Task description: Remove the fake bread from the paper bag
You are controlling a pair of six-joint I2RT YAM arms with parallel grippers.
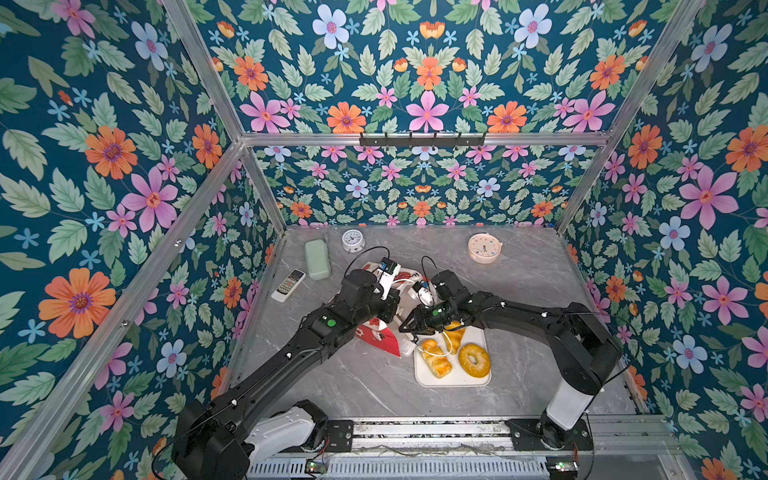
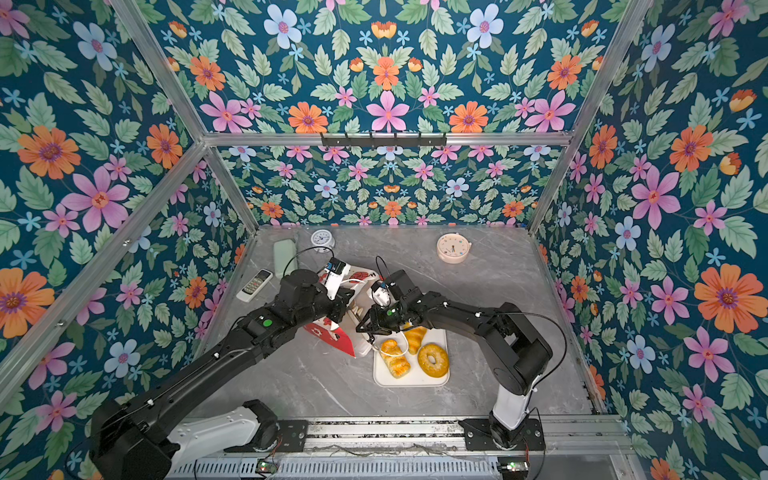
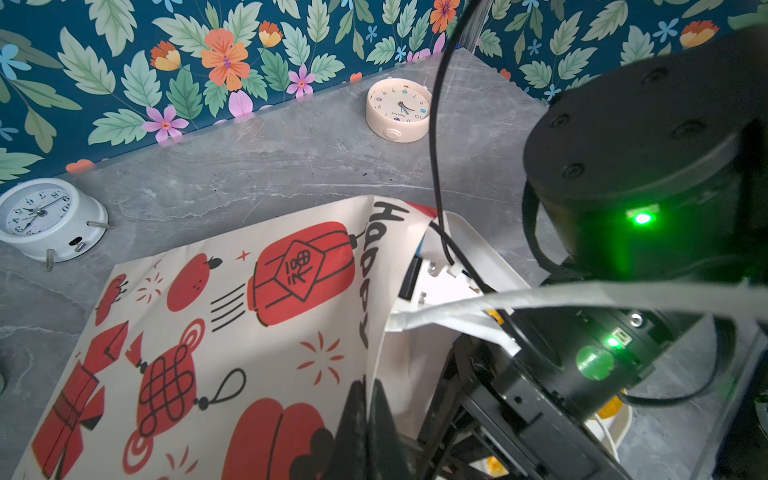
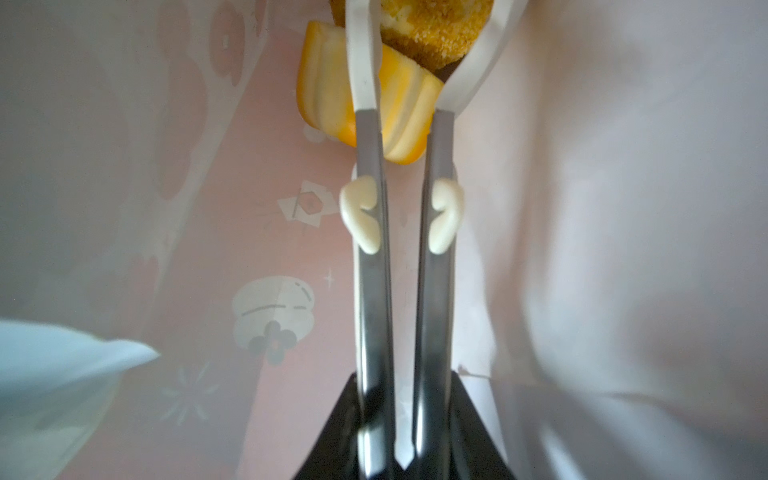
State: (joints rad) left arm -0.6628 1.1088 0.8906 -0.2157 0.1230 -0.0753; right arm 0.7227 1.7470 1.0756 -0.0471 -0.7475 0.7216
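Left claw (image 3: pixel 365 419) is pinched tight on the top lip of the paper bag (image 3: pixel 249 332). That bag's lying on its side right beside the white tray (image 1: pixel 428 376), mouth facing it. Right claw (image 4: pixel 401 436) is clamped on metal tongs (image 4: pixel 372 270) poked inside the bag, with the tips around the seeded loaf (image 4: pixel 432 29) and the fluted bun (image 4: pixel 403 108) right against it. Sitting on the tray: bagel (image 1: pixel 474 359), braided roll (image 1: pixel 435 358), croissant (image 1: pixel 455 336).

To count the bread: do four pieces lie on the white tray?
No, the tray holds only three: a bagel, a braided roll and a croissant.
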